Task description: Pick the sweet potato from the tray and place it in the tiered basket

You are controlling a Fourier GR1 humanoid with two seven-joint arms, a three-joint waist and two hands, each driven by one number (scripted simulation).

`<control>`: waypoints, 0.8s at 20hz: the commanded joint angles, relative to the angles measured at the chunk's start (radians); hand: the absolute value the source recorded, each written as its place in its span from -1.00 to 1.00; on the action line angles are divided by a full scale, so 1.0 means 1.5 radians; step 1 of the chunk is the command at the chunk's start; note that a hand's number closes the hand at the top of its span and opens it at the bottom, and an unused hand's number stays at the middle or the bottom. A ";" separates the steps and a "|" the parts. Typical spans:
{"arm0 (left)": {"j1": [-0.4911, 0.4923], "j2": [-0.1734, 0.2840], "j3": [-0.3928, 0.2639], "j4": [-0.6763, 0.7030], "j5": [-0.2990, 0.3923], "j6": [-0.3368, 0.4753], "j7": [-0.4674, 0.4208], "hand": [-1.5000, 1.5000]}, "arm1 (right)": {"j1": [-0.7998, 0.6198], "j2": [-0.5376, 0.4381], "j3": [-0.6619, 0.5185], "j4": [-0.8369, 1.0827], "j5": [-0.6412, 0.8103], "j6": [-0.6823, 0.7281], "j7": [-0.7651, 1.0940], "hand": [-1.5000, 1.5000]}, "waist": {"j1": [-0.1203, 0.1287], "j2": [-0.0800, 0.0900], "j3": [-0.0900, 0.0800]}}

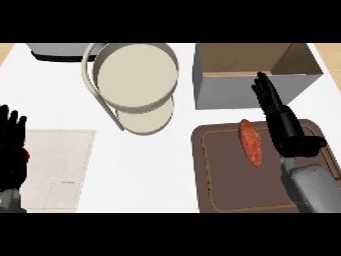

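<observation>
**Operator:** Report what is hidden or cut off.

**Inspector:** The right hand (285,127) and its grey forearm (317,189) cover the right part of the brown tray (225,192); the tray's right rim shows only in pieces beside the arm. The forearm runs out at the lower edge. A grey object (58,51) at the top left is cut off, so its type cannot be told. Whether the right hand touches the tray or hovers above it cannot be told either.

**Operator:** State of the right hand?

**Inspector:** Released. Fingers are extended straight, pointing away from the robot toward the grey box (256,75); fingertips overlap the box's front wall. It holds nothing. The sweet potato (250,142) lies just to its left, apart from the fingers.

**Operator:** Left hand?

**Inspector:** The left hand (4,152) rests near the left edge, fingers up and spread, grasping nothing. A small red mark shows at its side; what it is cannot be made out.

**Operator:** Containers and contents?

**Inspector:** The sweet potato lies lengthwise on the tray, in its upper half. The tiered basket (136,82), with two round beige tiers, stands well to the tray's upper left and holds no item. The box's interior is brown.

**Operator:** Anything else?

**Inspector:** A pale placemat lies on the white counter (147,170) beside the left hand.
</observation>
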State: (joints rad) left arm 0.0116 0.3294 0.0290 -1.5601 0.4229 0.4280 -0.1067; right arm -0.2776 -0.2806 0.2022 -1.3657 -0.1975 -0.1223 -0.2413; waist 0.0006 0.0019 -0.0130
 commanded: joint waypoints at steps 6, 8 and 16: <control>-0.039 0.115 -0.105 0.027 -0.049 -0.152 0.109 0.00 | -0.035 0.042 0.091 -0.116 -0.011 0.106 -0.037 1.00 | -0.011 -0.001 0.009; 0.006 0.085 -0.116 0.017 -0.039 -0.146 0.095 0.00 | 0.031 -0.030 -0.023 0.010 0.114 -0.136 0.087 1.00 | -0.044 0.001 0.005; -0.076 0.086 -0.122 0.023 -0.045 -0.176 0.175 0.00 | 0.101 -0.029 0.020 -0.110 0.208 -0.200 0.105 -1.00 | -0.012 -0.003 0.008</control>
State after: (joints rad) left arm -0.0397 0.4484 -0.1599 -1.5430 0.3544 0.1822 0.0920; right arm -0.1758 -0.2486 0.2159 -1.4485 0.0307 -0.4074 -0.1220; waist -0.0170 -0.0011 -0.0012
